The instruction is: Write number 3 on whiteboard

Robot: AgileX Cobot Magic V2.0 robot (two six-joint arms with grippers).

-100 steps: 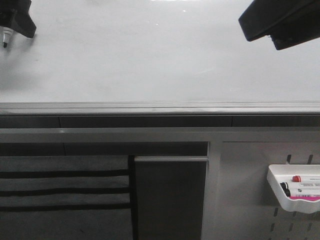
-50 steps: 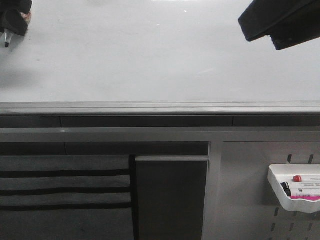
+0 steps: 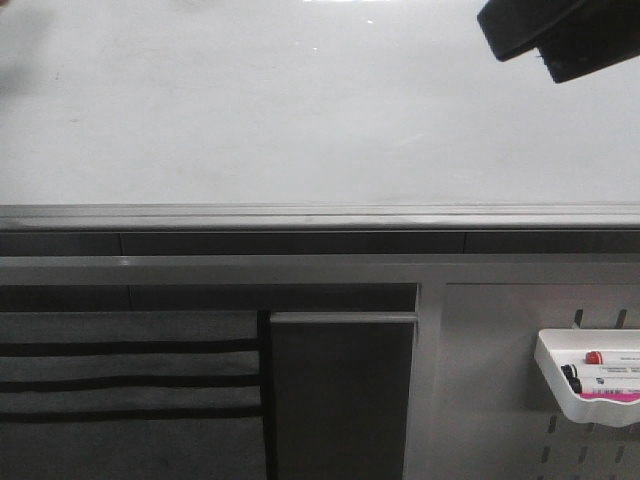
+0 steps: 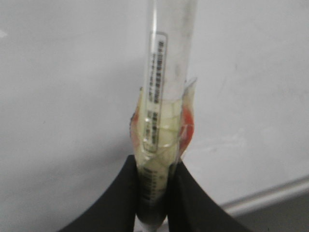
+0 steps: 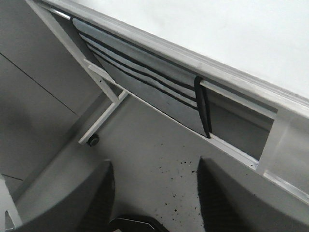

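The whiteboard fills the upper front view, glossy white with a grey edge rail. No number 3 shows on it. My left gripper is shut on a marker, a white barrel with a printed label and tape around it, pointing out over the whiteboard. The left gripper is out of the front view. My right gripper is open and empty, held off the board's edge over the floor. Only part of the right arm shows at the front view's top right.
Below the rail are a grey fabric pocket with black stripes and a dark panel. A grey perforated panel holds a white tray with markers at the lower right. The board's wheeled frame leg stands on the speckled floor.
My left gripper with the marker has moved up and left out of the front view's top left corner. The right arm has shifted slightly upward.
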